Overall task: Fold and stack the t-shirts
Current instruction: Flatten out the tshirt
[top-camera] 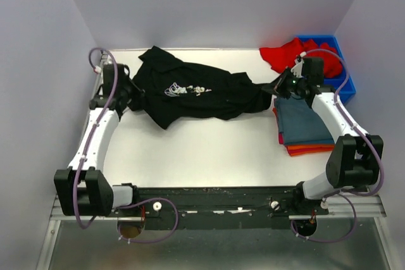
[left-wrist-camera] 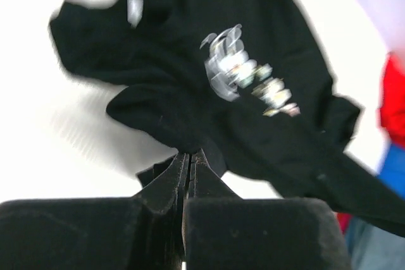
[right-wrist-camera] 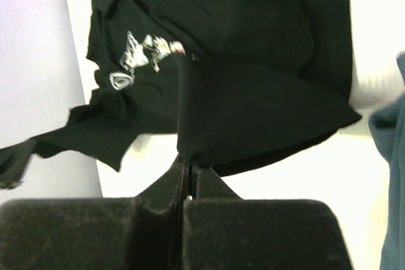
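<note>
A black t-shirt (top-camera: pixel 190 93) with a small white chest print lies crumpled across the back of the white table, stretched between both arms. My left gripper (top-camera: pixel 134 93) is shut on its left edge; the pinched cloth shows at the fingertips (left-wrist-camera: pixel 188 156). My right gripper (top-camera: pixel 278 88) is shut on the shirt's right end, a fold of black cloth (right-wrist-camera: pixel 253 105) rising from the closed jaws (right-wrist-camera: pixel 188 159). A folded stack sits at the right: a slate-blue t-shirt (top-camera: pixel 304 121) on top of an orange one (top-camera: pixel 310 150). A red t-shirt (top-camera: pixel 285 54) hangs out of the bin.
A blue plastic bin (top-camera: pixel 338 77) stands at the back right corner, behind the right arm. Grey walls close in the table on three sides. The black rail (top-camera: pixel 215 203) with both arm bases runs along the near edge.
</note>
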Controlling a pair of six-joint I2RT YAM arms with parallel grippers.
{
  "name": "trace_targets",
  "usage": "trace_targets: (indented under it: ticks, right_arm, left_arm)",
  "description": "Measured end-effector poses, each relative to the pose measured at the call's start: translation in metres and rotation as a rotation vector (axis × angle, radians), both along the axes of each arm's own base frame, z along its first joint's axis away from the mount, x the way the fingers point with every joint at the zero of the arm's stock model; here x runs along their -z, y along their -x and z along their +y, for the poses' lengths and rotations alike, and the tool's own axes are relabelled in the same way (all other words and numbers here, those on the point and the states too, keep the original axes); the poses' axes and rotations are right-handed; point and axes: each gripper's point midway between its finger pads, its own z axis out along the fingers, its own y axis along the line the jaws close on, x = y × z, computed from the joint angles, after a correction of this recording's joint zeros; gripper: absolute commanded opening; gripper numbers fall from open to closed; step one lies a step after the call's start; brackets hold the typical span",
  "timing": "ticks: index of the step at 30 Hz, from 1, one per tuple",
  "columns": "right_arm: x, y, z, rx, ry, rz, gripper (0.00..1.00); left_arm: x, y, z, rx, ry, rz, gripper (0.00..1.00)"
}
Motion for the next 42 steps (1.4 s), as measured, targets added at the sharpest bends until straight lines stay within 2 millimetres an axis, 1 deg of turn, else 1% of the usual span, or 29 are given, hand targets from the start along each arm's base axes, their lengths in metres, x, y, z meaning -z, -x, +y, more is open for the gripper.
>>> trace_targets:
  ticks: [1, 2, 3, 5, 6, 7, 8, 9, 12, 14, 16, 18, 21, 23, 25, 27, 31, 33, 36, 40, 42]
  right_arm:
    - [-0.01, -0.006, -0.001, 0.004, 0.003, -0.012, 0.01]
    - [-0.022, -0.013, -0.001, 0.006, 0.005, -0.029, 0.01]
    - [-0.037, -0.02, -0.001, 0.008, 0.007, -0.052, 0.01]
    - [-0.065, -0.033, -0.003, 0.01, 0.011, -0.097, 0.01]
    - [-0.077, -0.038, -0.003, 0.01, 0.012, -0.123, 0.01]
    - [-0.091, -0.042, -0.008, 0.017, 0.015, -0.145, 0.01]
    - [-0.104, -0.045, -0.012, 0.02, 0.016, -0.167, 0.01]
    - [-0.118, -0.048, -0.017, 0.026, 0.017, -0.194, 0.0]
    - [-0.157, -0.052, -0.034, 0.048, 0.033, -0.276, 0.01]
    - [-0.175, -0.051, -0.04, 0.053, 0.046, -0.315, 0.01]
    - [-0.184, -0.043, -0.042, 0.043, 0.058, -0.336, 0.01]
    - [-0.19, -0.031, -0.038, 0.019, 0.06, -0.347, 0.01]
    - [-0.192, -0.007, -0.032, -0.025, 0.064, -0.366, 0.01]
    - [-0.189, 0.008, -0.03, -0.044, 0.078, -0.371, 0.01]
    - [-0.184, 0.019, -0.03, -0.061, 0.098, -0.366, 0.01]
    - [-0.181, 0.024, -0.03, -0.077, 0.116, -0.359, 0.01]
    - [-0.177, 0.03, -0.025, -0.123, 0.107, -0.34, 0.01]
    - [-0.186, 0.03, -0.018, -0.162, 0.069, -0.35, 0.01]
    - [-0.213, 0.027, -0.008, -0.216, 0.007, -0.391, 0.01]
    - [-0.244, 0.023, 0.0, -0.251, -0.05, -0.445, 0.01]
    - [-0.242, 0.021, 0.002, -0.261, -0.071, -0.445, 0.01]
  left_arm:
    - [-0.024, -0.007, 0.001, -0.003, -0.003, -0.049, 0.0]
    - [-0.062, -0.017, 0.004, -0.013, -0.011, -0.117, 0.0]
    - [-0.089, -0.024, 0.006, -0.019, -0.015, -0.172, 0.0]
    - [-0.146, -0.033, 0.016, -0.044, -0.022, -0.274, 0.0]
    - [-0.174, -0.034, 0.024, -0.063, -0.027, -0.317, 0.0]
    - [-0.197, -0.034, 0.032, -0.082, -0.033, -0.359, 0.0]
    - [-0.217, -0.032, 0.041, -0.107, -0.039, -0.39, 0.0]
    - [-0.241, -0.027, 0.055, -0.142, -0.048, -0.426, 0.0]
    - [-0.288, -0.011, 0.088, -0.229, -0.077, -0.494, 0.0]
    - [-0.315, 0.004, 0.106, -0.279, -0.096, -0.535, 0.0]
    - [-0.337, 0.018, 0.113, -0.3, -0.106, -0.574, 0.0]
    - [-0.36, 0.034, 0.117, -0.314, -0.115, -0.617, 0.0]
    - [-0.388, 0.049, 0.12, -0.321, -0.128, -0.684, 0.0]
    - [-0.397, 0.053, 0.118, -0.307, -0.125, -0.709, 0.0]
    - [-0.396, 0.052, 0.115, -0.291, -0.113, -0.705, 0.0]
    - [-0.386, 0.046, 0.115, -0.28, -0.096, -0.679, 0.0]
    - [-0.354, 0.025, 0.121, -0.28, -0.052, -0.591, 0.0]
    - [-0.345, 0.014, 0.126, -0.285, -0.035, -0.563, 0.0]
    - [-0.34, -0.001, 0.135, -0.3, -0.021, -0.543, 0.0]
    - [-0.356, -0.017, 0.152, -0.333, -0.015, -0.581, 0.0]
    - [-0.355, -0.021, 0.157, -0.342, -0.009, -0.585, 0.0]
